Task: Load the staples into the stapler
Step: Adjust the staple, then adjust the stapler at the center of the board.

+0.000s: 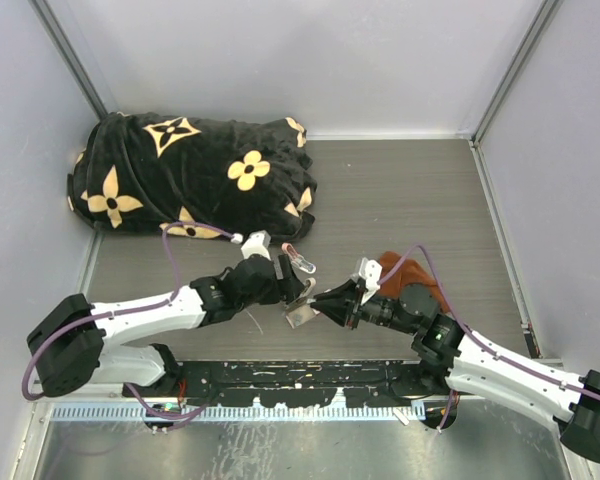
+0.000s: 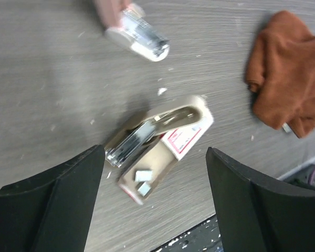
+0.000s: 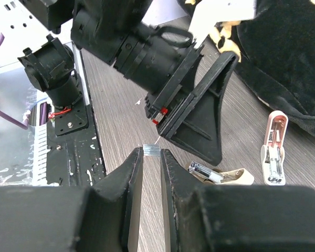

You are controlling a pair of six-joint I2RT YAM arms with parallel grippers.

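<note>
From above, the staple box (image 1: 302, 316) is partly covered by the two grippers meeting over it. The brown cloth (image 1: 400, 270), just right of the box, is half hidden behind the right arm (image 1: 500, 365). In the left wrist view the farther stapler (image 2: 139, 37) is blurred and cut off by the top edge.

There are two staplers, lying opened out near the far side of the box. There is one box, with its tray slid out. Three strips show. A short strip of staples (image 3: 152, 150) is pinched between the tips of the right gripper (image 3: 152, 157), just right of the box. Two more strips lie in the tray. The left gripper (image 2: 155, 157) hangs over the box with its fingers wide apart, holding nothing.

There is one cloth and one blanket (image 1: 190, 175), black with yellow flowers, well beyond the box to its left. The table (image 1: 400, 190) is grey wood grain with pale crumbs around the box. Plain pale walls (image 1: 280, 60) close in three sides.
</note>
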